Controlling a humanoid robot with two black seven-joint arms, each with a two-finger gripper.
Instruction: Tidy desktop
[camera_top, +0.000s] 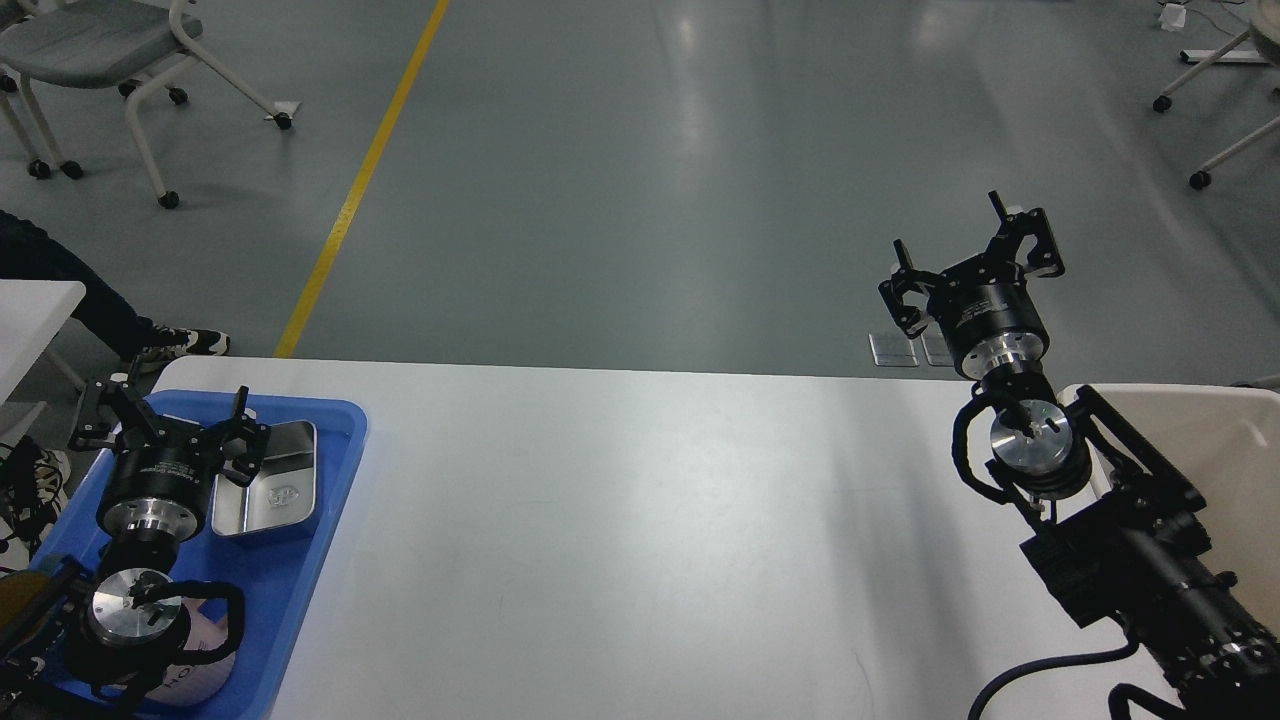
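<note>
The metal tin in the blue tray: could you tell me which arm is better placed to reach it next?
Left. The left gripper hovers open over the blue tray, right beside the metal tin. The right gripper is open across the desktop, near the beige bin.

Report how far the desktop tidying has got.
Looks nearly done: the desktop shows no loose items. A metal tin lies in the blue tray. Nothing is in hand: the left pincer hovers open over the tray, and the right pincer is raised, open and unloaded. Nothing left is visible, though the arms hide parts.
</note>
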